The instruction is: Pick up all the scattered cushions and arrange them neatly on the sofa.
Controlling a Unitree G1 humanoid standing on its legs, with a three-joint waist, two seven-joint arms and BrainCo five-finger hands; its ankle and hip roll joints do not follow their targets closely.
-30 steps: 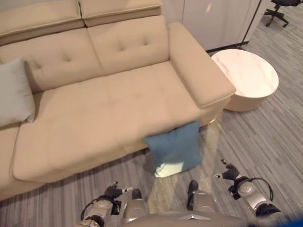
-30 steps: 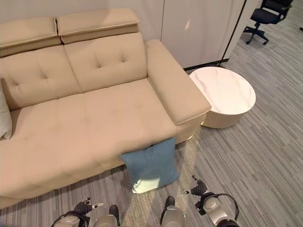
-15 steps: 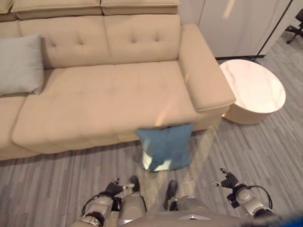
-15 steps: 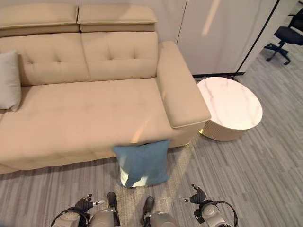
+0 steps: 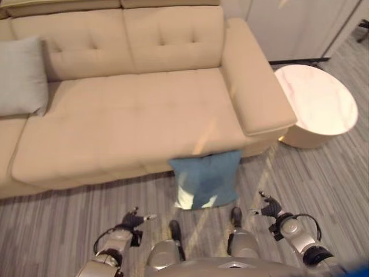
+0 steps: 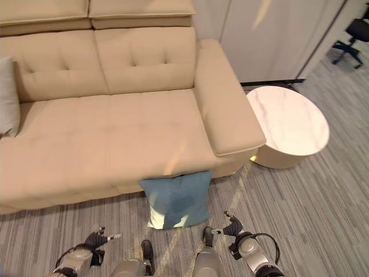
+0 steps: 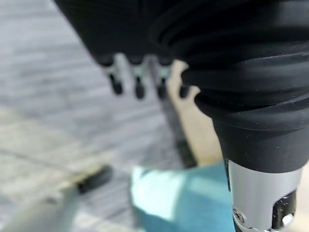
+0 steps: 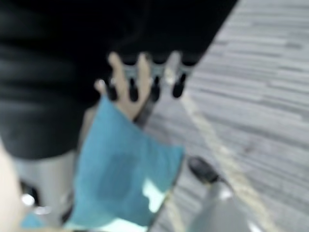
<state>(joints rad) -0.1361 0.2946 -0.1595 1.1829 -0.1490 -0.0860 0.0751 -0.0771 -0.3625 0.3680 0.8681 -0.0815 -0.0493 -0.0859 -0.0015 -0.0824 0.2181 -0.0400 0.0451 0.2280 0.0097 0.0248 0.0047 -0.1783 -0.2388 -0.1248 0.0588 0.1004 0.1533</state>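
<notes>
A blue cushion [image 5: 206,179] stands on the grey striped floor [image 5: 52,219], leaning against the front edge of the beige sofa [image 5: 132,121] below its right seat. A pale grey cushion [image 5: 22,76] already rests on the sofa at the far left, propped against the backrest. A round white side table [image 5: 316,105] sits just beside the sofa's right armrest. The left hand [image 5: 133,220] hangs low near the floor, left of the blue cushion and apart from it, fingers [image 7: 138,86] released and straight, holding nothing. The right hand [image 5: 268,206] hovers low to the cushion's right, also apart from it, fingers [image 8: 153,89] relaxed and spread, empty
</notes>
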